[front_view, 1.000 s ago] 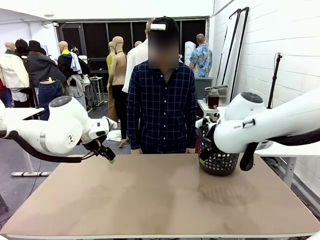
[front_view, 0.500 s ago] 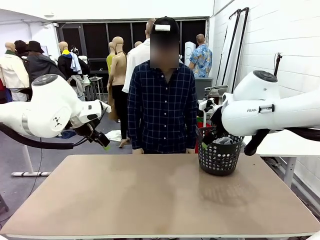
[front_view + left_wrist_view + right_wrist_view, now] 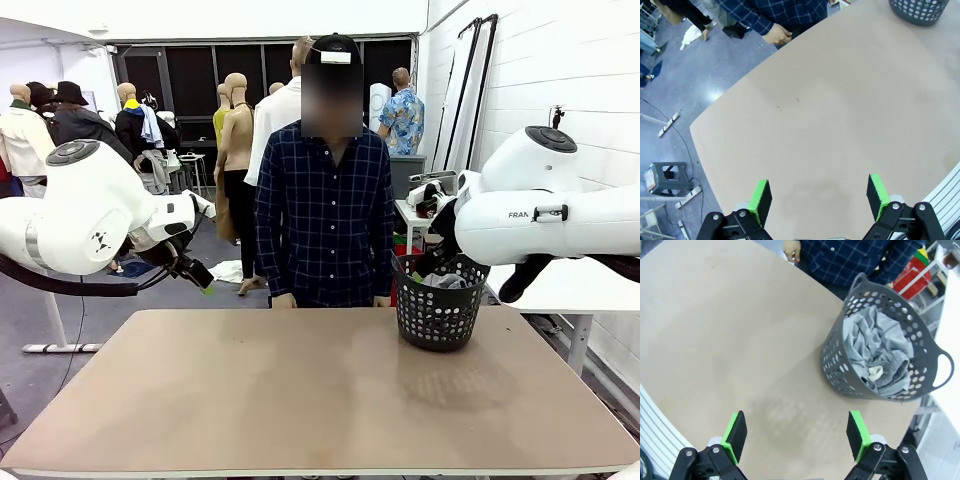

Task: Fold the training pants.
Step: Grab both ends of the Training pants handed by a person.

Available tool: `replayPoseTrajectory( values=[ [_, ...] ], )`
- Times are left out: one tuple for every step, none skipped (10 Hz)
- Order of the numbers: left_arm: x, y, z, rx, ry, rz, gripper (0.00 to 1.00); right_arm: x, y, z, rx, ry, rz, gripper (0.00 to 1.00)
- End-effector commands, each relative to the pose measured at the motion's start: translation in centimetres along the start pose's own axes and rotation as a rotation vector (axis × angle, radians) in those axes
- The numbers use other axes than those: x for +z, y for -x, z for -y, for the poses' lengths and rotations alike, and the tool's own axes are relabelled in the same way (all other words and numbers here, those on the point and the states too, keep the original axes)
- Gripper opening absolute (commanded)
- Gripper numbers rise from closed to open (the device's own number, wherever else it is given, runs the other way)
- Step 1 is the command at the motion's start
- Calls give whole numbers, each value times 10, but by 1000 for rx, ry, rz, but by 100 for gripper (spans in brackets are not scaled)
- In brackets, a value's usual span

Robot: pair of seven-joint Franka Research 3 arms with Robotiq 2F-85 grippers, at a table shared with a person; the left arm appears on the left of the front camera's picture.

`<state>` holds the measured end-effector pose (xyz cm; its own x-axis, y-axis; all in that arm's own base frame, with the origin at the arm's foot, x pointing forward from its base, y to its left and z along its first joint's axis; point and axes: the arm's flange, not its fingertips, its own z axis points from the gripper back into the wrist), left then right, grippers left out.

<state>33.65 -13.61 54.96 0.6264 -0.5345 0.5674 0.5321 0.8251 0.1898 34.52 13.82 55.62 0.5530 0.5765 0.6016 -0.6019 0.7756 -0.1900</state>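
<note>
Surface (image 3: 300, 390) is bare, and the person (image 3: 330, 210) stands at its far edge. The left arm (image 3: 80, 220) and right arm (image 3: 560, 215) are both held high, off to either side. The basket (image 3: 840, 365) sits at the far right of the surface, and the pants (image 3: 875, 347) are bunched inside it, grey and crumpled, with no leg or waistband laid out. The left tool (image 3: 817, 192) is spread and holds nothing, well above the bare surface. The right tool (image 3: 796, 435) is also spread and holds nothing, with the basket ahead of it. The step in hand looks like getting the pants out before any folding. The right tool is the nearer one. It should drop straight through the basket mouth, clear of the rim and handles, and pinch a thick top ridge of fabric. It should skip the small white bit (image 3: 875, 372), which can't be identified. The lift needs to be high enough that the trailing cloth clears the rim, since the light basket may otherwise tip or drag. The pants then go mid-surface, where the left tool can take the other end and spread them. Legible text: "FRAN" (image 3: 519, 214) on the right arm, remainder hidden. The mark on the left arm is too small to read.
</note>
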Motion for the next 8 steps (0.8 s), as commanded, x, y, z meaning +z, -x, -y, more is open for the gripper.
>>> replayPoseTrajectory(
  values=[
    [5, 2, 0, -10, -30, -20, 100, -1, 8, -5, -15, 37, -34, 100],
    [8, 2, 1, -15, -26, -20, 100, -1, 9, -4, -17, 42, -41, 100],
    [10, 2, 1, -14, -30, -19, 100, -2, 9, -3, -21, 46, -49, 100],
    [11, 2, 1, -7, -33, -16, 100, -3, 9, -3, -22, 46, -57, 100],
    [10, 3, -1, 35, -26, -16, 100, -4, 8, -5, -38, 53, -71, 100],
    [6, 0, 2, -7, -7, -1, 100, -2, 7, 2, -6, 19, -27, 100],
    [6, 0, 2, -7, -7, -1, 100, -2, 7, 2, -6, 19, -27, 100],
    [6, 0, 2, -7, -7, -1, 100, -2, 7, 2, -6, 19, -27, 100]
  ],
)
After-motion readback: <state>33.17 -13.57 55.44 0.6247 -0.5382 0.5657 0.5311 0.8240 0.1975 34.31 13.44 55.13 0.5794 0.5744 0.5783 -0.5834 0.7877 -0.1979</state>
